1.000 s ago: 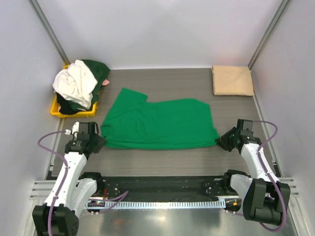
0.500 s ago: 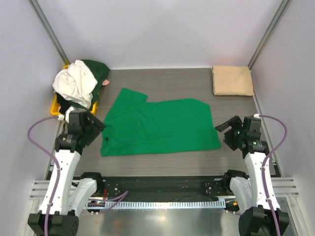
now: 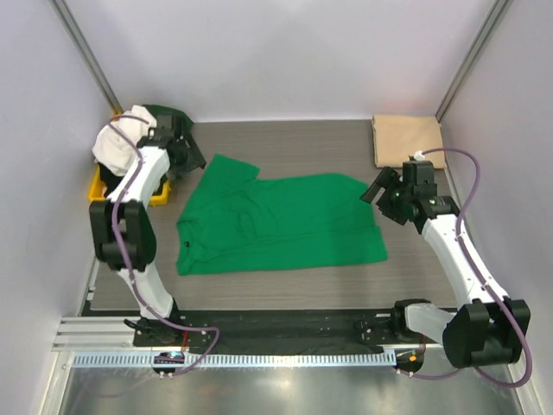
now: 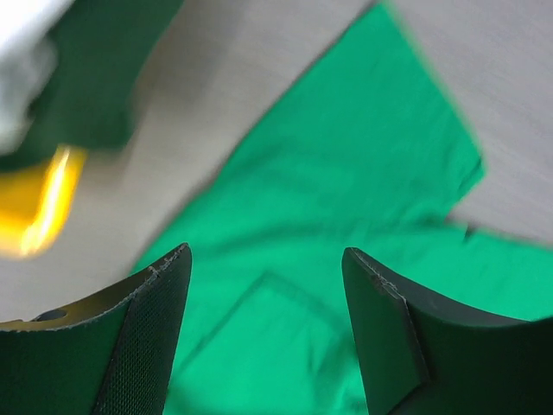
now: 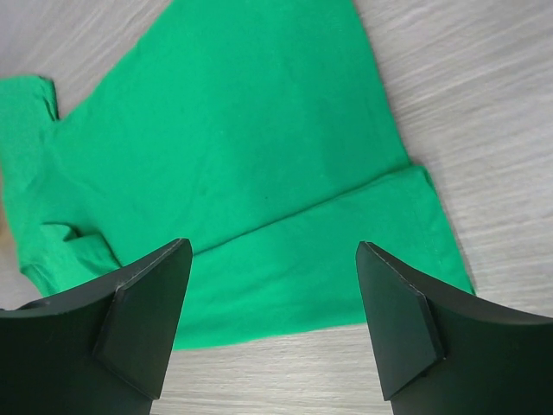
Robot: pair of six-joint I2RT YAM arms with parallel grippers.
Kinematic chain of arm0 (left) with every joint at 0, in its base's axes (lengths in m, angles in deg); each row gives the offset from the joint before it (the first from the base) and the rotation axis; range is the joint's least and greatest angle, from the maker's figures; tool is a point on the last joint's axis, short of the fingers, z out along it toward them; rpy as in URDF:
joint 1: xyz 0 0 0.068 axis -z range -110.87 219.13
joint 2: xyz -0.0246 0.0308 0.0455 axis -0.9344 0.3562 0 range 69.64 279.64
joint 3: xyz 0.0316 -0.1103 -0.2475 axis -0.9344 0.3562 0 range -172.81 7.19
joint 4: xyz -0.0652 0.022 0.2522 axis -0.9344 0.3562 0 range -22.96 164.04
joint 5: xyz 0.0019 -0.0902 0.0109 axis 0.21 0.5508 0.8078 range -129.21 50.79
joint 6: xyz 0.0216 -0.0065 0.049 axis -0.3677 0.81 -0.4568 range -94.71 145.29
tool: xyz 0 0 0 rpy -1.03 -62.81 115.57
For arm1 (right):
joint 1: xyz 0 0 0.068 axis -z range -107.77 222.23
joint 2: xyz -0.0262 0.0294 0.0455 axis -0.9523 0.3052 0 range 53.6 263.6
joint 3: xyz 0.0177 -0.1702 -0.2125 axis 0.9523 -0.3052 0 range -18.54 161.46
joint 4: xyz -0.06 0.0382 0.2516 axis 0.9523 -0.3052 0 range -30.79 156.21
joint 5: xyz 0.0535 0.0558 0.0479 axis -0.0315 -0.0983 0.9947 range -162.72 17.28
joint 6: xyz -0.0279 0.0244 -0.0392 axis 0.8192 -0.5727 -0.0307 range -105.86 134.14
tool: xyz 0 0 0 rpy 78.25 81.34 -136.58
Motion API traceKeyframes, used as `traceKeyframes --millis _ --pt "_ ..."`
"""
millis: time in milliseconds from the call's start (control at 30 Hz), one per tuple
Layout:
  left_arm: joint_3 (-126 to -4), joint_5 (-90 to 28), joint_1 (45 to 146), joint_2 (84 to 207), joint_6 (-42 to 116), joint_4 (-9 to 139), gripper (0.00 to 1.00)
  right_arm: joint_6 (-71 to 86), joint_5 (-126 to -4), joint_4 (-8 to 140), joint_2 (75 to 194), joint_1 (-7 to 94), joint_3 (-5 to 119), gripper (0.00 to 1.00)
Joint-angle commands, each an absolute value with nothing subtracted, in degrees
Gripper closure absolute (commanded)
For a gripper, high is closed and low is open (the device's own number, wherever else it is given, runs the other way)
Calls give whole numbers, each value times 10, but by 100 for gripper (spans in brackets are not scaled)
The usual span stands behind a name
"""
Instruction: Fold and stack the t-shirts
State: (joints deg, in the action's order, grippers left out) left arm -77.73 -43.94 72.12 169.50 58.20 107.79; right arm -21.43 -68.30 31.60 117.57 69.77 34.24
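Two grippers, both spread wide, nothing in either. The left gripper (image 3: 185,157) hangs over the far-left end of the bright green t-shirt (image 3: 281,226), right by the sleeve (image 3: 232,169) that pokes out toward the back. The right gripper (image 3: 381,188) hangs over the far-right corner of the same shirt. Wrist views agree: green cloth shows below the open fingers on both sides, and I see no contact.

The shirt lies flat mid-table (image 3: 294,143), long axis left to right, so each arm has one end. Left arm is nearer the sleeve end, right arm nearer the other end. From each gripper the bulk of the cloth lies inward and toward the near edge. The right wrist view shows a crease parallel to the near edge. It looks like a strip turned over there, but that's only my read.

The tan t-shirt (image 3: 408,141) sits folded at far right, well apart from the green one. The pile of white and dark green shirts (image 3: 130,147) sits in the yellow tray (image 3: 97,195) at far left, just beside the left gripper.

Likely next: both pinch the far edge and bring it nearward. The grips need to match or the fold skews.
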Motion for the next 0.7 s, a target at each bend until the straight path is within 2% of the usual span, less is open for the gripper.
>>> traceKeyframes --millis 0,267,433,667 --pt "-880 -415 725 1788 538 1051 29 -181 -720 329 1203 683 376 17" --pt "-1154 -380 730 2026 489 1077 30 -152 -713 343 1256 682 387 17" --pt "-1193 -359 731 2104 465 1054 31 -148 -687 354 1241 681 377 17" --pt "-1169 -353 749 2117 440 1029 34 -138 -708 363 1258 681 377 16"
